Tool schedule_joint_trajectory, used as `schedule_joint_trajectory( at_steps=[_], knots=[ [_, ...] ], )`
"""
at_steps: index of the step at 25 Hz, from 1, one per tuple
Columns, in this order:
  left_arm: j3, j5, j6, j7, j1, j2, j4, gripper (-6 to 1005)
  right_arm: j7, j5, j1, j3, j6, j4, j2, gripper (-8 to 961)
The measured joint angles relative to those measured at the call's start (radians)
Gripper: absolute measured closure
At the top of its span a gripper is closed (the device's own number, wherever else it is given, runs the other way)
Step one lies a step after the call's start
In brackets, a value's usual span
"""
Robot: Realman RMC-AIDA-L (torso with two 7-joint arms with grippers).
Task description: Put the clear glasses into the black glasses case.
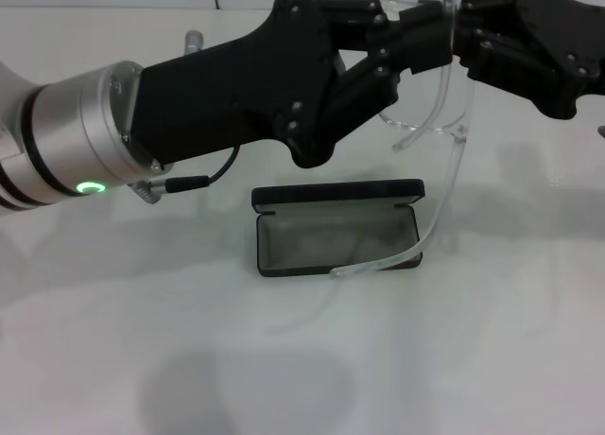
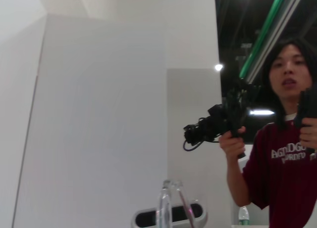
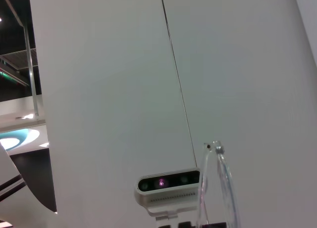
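The clear glasses hang in the air between my two grippers, above the right end of the black glasses case. The case lies open on the white table, grey lining up and lid folded back. One thin clear arm curves down, and its tip crosses the case's front edge. My left gripper reaches in from the left and is shut on the frame. My right gripper meets it from the right, also shut on the frame. A piece of the clear glasses shows in the left wrist view, and the clear glasses also show in the right wrist view.
The small grey end of my left wrist camera shows above my left forearm. A black cable hangs under my left forearm. The left wrist view shows a person standing beyond the table.
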Motion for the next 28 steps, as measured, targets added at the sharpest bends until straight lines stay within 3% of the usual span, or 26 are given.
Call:
schedule_joint_trajectory(
  at_steps=[28],
  knots=[
    [0.019,-0.045,0.024,0.005,-0.005,0.002,0.0,927,-0.017,0.007,0.0,-0.022,0.033,0.0,-0.001,851]
  ],
)
